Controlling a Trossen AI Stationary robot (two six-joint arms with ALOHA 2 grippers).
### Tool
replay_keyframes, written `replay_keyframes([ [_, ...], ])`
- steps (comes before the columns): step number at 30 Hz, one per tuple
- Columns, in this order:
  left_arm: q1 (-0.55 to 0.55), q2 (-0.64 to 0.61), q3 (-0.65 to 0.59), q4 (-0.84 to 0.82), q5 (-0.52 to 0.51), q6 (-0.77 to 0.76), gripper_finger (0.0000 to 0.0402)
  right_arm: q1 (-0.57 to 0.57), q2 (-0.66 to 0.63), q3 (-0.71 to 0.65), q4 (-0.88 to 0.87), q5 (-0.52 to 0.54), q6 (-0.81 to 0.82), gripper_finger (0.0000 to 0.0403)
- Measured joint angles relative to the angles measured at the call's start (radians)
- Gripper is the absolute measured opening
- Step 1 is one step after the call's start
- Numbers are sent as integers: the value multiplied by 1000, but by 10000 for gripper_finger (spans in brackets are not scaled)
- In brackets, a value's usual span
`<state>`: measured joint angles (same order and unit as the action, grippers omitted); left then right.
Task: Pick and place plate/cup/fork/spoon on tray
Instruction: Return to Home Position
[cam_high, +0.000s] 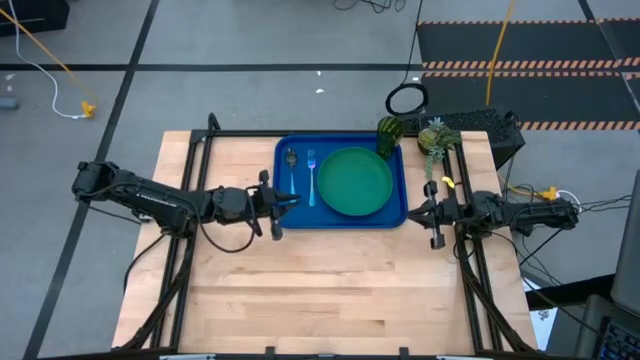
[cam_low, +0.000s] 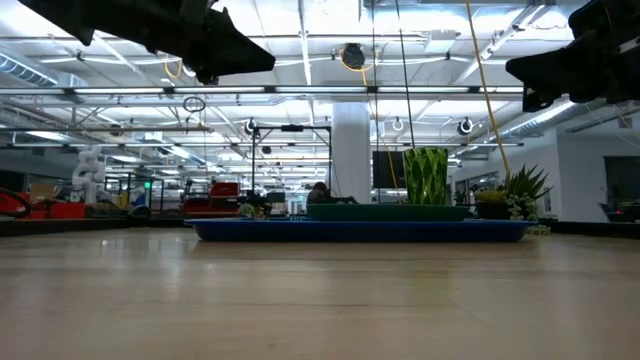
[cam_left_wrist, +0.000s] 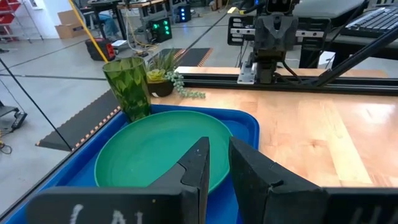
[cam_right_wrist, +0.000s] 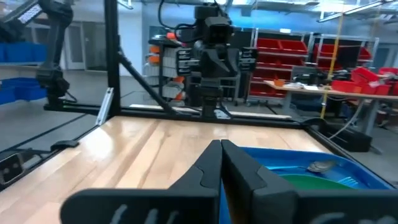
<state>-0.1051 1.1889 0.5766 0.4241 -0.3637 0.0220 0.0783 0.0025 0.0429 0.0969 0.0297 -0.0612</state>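
The blue tray (cam_high: 283, 210) lies at the table's far middle. On it the green plate (cam_high: 355, 182) lies flat at the right. The light blue fork (cam_high: 312, 176) and the dark-bowled spoon (cam_high: 291, 164) lie side by side at the left. The green cup (cam_high: 388, 135) stands upright in the far right corner. My left gripper (cam_high: 293, 201) hovers over the tray's left rim, its fingers (cam_left_wrist: 199, 163) a narrow gap apart and empty. My right gripper (cam_high: 421, 211) hovers just right of the tray, shut and empty (cam_right_wrist: 221, 149). In the low view both grippers are well above the table.
A small potted plant stands just off the tray's far right corner. A black box (cam_high: 490, 125) sits at the table's far right corner. Black frame rails run along the table's left, right and far edges. Bare wood lies on the near half.
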Motion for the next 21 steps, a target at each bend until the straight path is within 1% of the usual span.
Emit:
replay_keyframes([
  [2, 0, 0, 0, 1, 0, 0, 65, 15, 0, 0, -3, 4, -4, 0],
  [7, 0, 0, 0, 1, -2, -2, 65, 44, -1, 0, -32, 51, -5, 0],
  [21, -2, 0, 0, -5, -2, -6, 65, 53, 0, -2, -113, 43, -30, 0],
])
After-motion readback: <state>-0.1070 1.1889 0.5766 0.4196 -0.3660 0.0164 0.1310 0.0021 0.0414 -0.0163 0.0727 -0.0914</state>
